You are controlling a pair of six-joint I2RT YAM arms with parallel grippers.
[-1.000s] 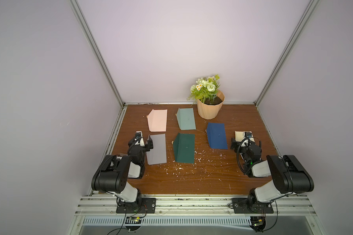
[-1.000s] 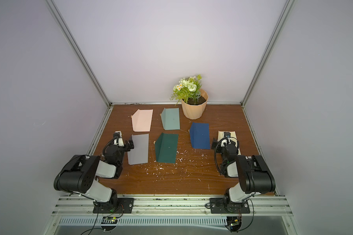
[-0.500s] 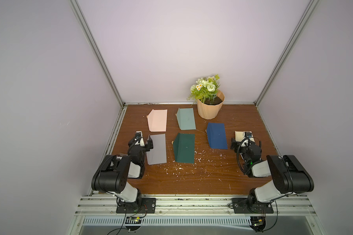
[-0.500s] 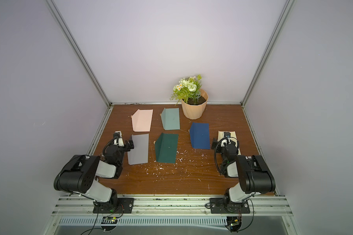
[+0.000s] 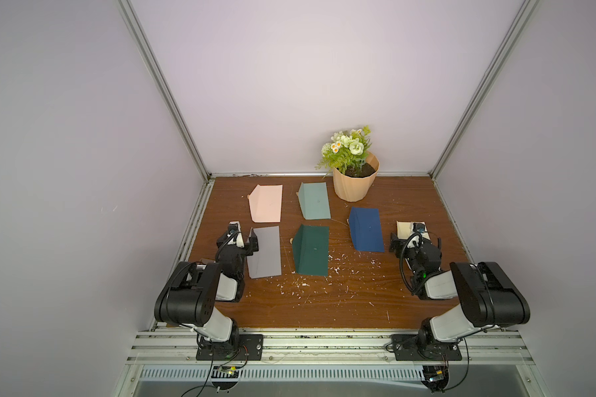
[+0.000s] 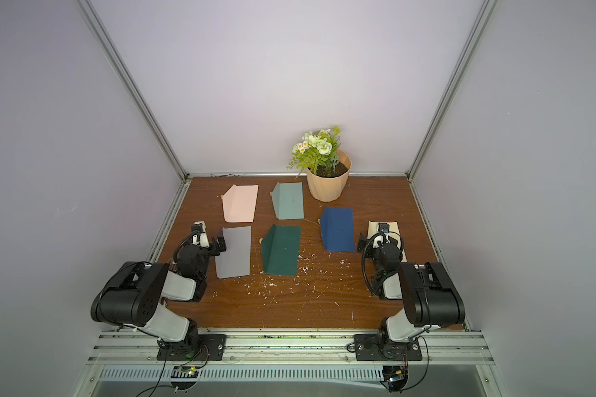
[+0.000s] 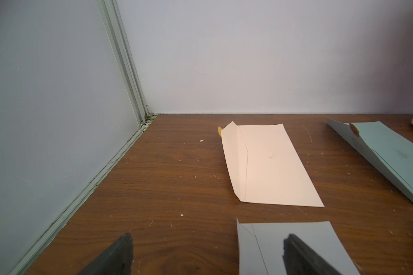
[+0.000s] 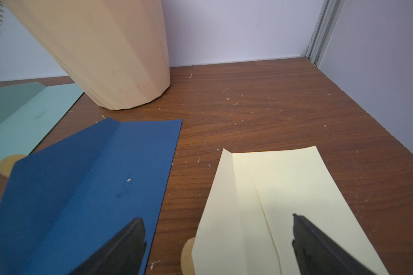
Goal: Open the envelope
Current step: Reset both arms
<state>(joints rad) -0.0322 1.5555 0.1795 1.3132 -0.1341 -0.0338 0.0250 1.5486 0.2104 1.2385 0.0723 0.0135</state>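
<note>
Envelopes [image 5: 312, 251], matte creased paper, lie on scuffed woodgrain table [image 5: 358, 302]; left tool [image 7: 209, 238], right tool [image 8: 217, 217] gape empty.

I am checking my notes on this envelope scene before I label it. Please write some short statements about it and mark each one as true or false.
1. The left gripper is open and holds nothing. True.
2. The right gripper is shut on the cream envelope. False: it is open and holds nothing.
3. The dark green envelope lies between the grey envelope and the navy envelope. True.
4. The flower pot stands right next to the pink envelope. False: the light teal envelope lies between them.
</note>
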